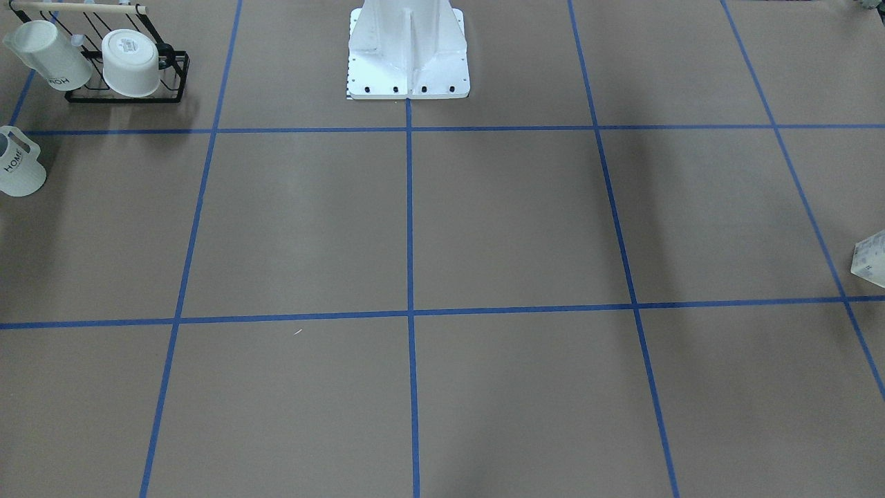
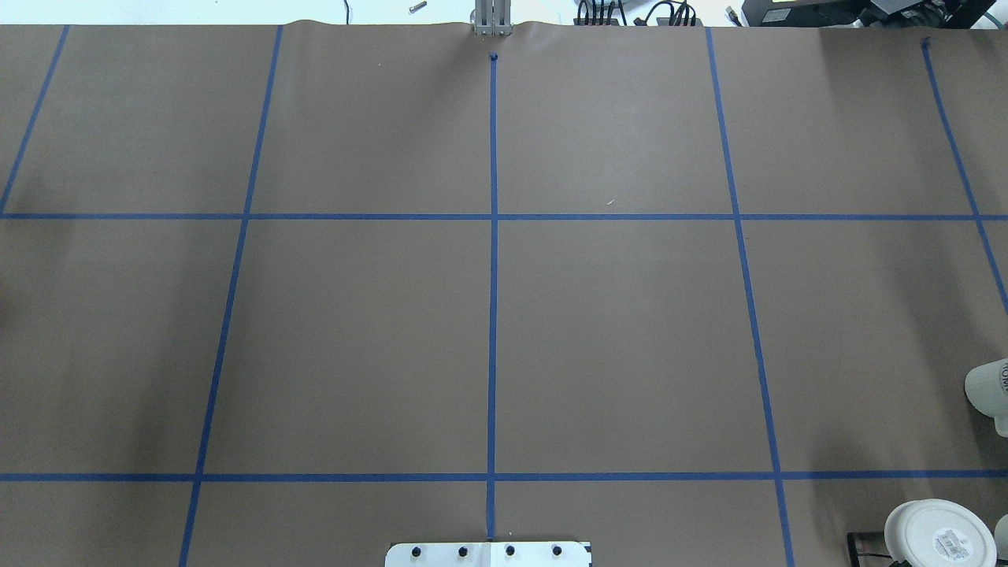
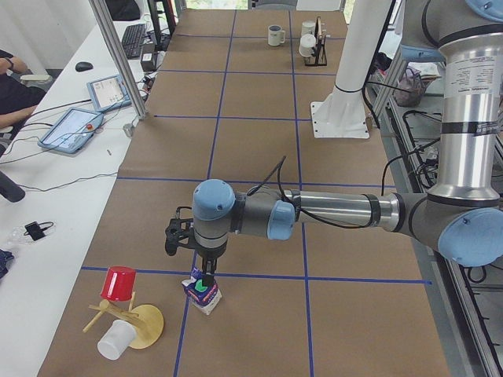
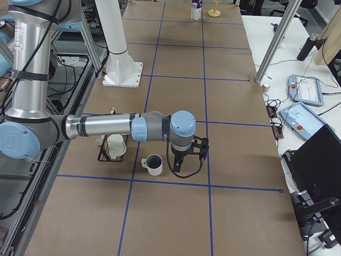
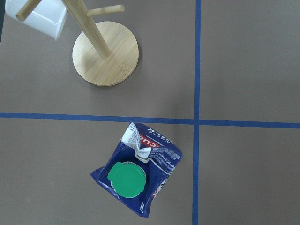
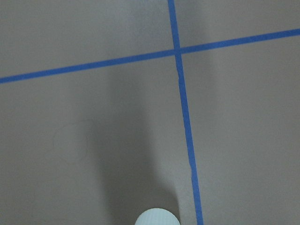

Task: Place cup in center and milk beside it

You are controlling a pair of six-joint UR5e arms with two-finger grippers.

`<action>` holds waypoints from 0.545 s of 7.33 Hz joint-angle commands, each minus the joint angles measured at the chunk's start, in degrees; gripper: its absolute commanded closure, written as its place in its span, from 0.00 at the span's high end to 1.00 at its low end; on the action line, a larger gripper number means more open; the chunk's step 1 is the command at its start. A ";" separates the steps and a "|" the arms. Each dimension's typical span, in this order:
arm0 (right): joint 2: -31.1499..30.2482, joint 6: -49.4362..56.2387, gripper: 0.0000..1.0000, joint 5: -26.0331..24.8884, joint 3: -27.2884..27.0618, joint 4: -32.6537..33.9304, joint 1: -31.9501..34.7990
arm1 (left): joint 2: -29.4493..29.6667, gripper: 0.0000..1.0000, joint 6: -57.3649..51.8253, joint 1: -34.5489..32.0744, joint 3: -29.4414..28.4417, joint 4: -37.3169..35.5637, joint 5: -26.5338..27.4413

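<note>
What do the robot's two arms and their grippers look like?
Both match. The left arm and right arm are silver metal tubes joined by grey joints with light blue round caps, with small print on the upright tubes. A thin black cable runs along the left forearm. The left gripper and right gripper are black.

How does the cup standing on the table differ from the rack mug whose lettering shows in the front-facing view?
The cup stands upright on the table, its dark inside open upward; the rack mug lies tilted on the black wire rack. The cup's HOME lettering reads upright; the rack mug's is inverted. Both are white and look alike in size.
</note>
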State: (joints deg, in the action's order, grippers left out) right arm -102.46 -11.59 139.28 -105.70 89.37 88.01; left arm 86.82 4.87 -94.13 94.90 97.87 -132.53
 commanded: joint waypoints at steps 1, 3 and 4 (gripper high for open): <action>-11.06 0.61 1.00 0.29 -1.00 -12.33 -1.96 | -2.09 0.98 0.31 0.00 -0.07 4.70 -0.10; -11.27 0.25 1.00 0.99 0.48 -12.72 -5.64 | -2.09 0.98 0.31 0.00 -0.07 4.70 -0.10; -10.40 0.25 1.00 3.43 1.45 -12.73 -7.75 | -2.09 0.98 0.31 0.00 -0.16 4.70 -0.10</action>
State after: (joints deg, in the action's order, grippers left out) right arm -113.25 -11.29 140.64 -105.42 77.08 82.93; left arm 84.77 5.18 -94.13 94.80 102.48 -132.62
